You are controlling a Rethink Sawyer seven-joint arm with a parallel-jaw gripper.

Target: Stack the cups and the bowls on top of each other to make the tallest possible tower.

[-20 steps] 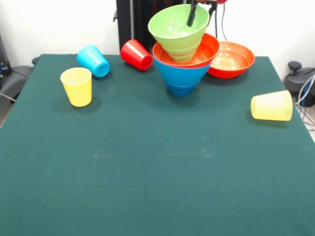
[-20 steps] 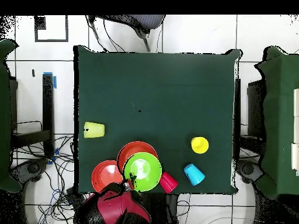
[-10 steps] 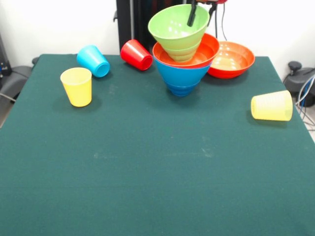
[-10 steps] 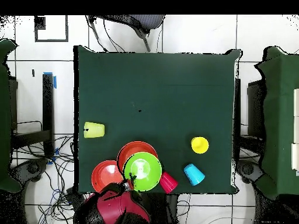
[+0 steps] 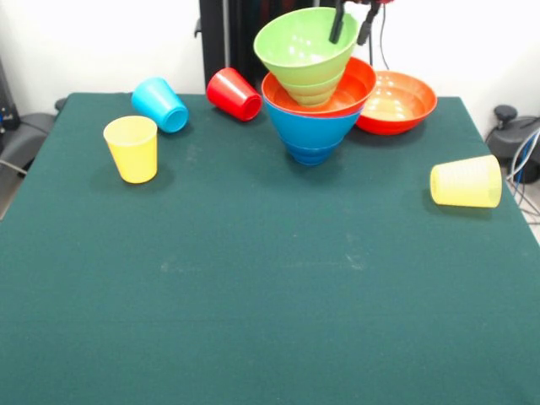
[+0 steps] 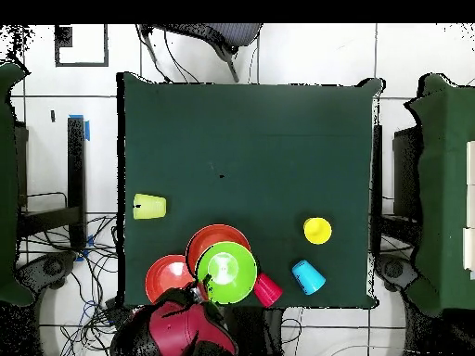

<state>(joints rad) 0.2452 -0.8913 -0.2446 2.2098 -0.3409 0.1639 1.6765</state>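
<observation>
Two black prongs of my claw (image 5: 354, 23) now stand apart astride the green bowl (image 5: 305, 48)'s far rim, where half a second ago they pinched it, so I judge that bowl delivered onto the tower (image 5: 314, 91) just beneath me (green in orange-red in blue). The green table (image 5: 270, 287) has the spare orange-red bowl (image 5: 396, 101) right beside my claw and four cups scattered farther off, with white wall behind.

I get bright, even room light on the tabletop (image 5: 270, 278); shadows under the cups stay soft (glare glints inside the orange-red bowl (image 5: 396, 101)).
</observation>
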